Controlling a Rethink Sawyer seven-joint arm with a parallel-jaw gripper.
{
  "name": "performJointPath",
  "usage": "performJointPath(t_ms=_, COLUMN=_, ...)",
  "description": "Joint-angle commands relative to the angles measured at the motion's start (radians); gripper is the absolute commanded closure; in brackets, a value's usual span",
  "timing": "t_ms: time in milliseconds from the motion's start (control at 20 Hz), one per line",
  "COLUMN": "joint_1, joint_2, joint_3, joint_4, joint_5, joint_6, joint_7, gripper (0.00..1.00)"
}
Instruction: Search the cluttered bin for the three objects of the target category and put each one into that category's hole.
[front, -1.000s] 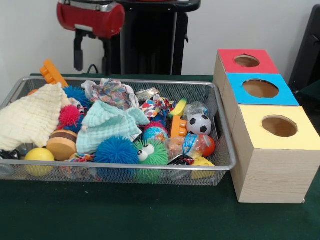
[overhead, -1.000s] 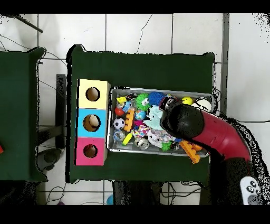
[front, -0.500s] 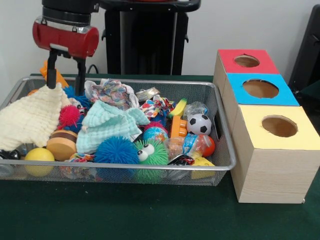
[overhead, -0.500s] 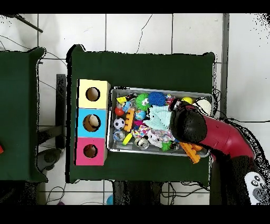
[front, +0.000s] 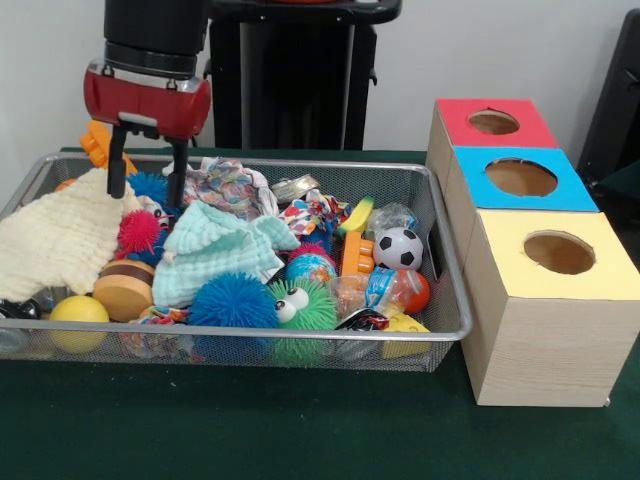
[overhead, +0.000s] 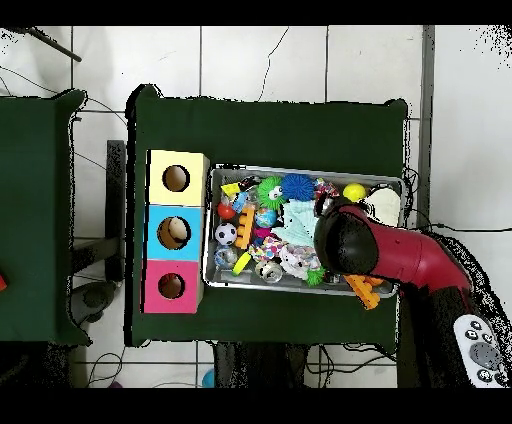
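Note:
My gripper (front: 145, 198) hangs open over the left back part of the wire bin (front: 250, 331). Its two black fingers (front: 176, 180) reach down on either side of a dark blue spiky ball (front: 150, 186), just above a pink spiky ball (front: 138, 231). Nothing is held. Beside it lie a cream cloth (front: 55, 238) and a mint cloth (front: 215, 250). Toward the front are a blue spiky ball (front: 232, 300), a green spiky ball with eyes (front: 305, 306), a yellow ball (front: 78, 312) and a soccer ball (front: 398, 248). In the overhead view the arm's red head (overhead: 350, 240) hides the gripper.
Right of the bin stand three wooden boxes with round holes: red (front: 492, 122) at the back, blue (front: 520, 178) in the middle, yellow (front: 558, 255) in front. An orange toy (front: 100, 146) pokes over the bin's back left rim. A patterned cloth (front: 228, 185) lies at the back.
The gripper came down from above the bin's back edge. Over the last half second it shifted a little right and lower, among the spiky balls. The toys have not moved.

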Motion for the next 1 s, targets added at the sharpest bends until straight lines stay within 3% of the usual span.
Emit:
performJointPath(t_ms=50, joint_1=-0.025, joint_2=0.041, joint_3=0.118, joint_4=0.071, joint_5=-0.033, joint_6=0.063, joint_7=-0.035, gripper=0.0)
performJointPath(t_ms=450, joint_1=-0.039, joint_2=0.075, joint_3=0.138, joint_4=0.034, joint_5=-0.047, joint_6=0.098, joint_7=-0.07, gripper=0.0)
performJointPath(t_ms=1000, joint_1=0.039, joint_2=0.165, joint_3=0.048, joint_4=0.009, joint_5=-0.09, joint_6=-0.046, joint_7=0.054, gripper=0.0)
